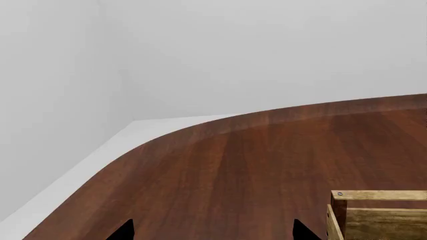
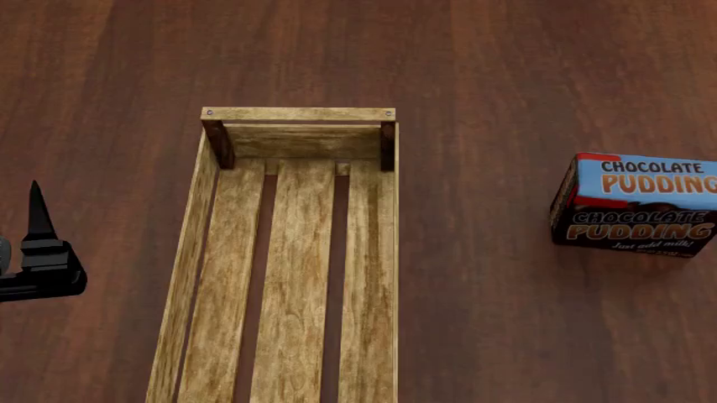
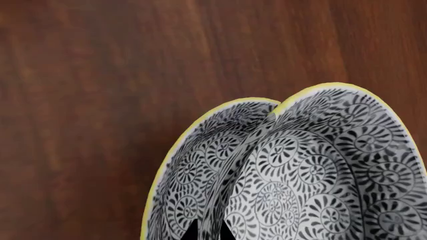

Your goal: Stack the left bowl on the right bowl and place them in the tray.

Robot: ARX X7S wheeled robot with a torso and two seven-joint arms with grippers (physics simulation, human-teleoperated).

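1. Looks like a bare simulated room, not a lived-in home or kitchen.
2. Shown by plain pale grey walls (image 1: 200, 55) meeting at a corner, with no furnishing.
3. Holds a dark polished wooden table (image 2: 505, 67) with a rounded edge.
4. Carries household goods: a slatted wooden tray (image 2: 294, 252), a chocolate pudding box (image 2: 636, 206), and patterned bowls (image 3: 313, 175).

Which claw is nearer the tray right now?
Left. The left claw sits just beside the tray; the right claw is out of head view, at the bowls.
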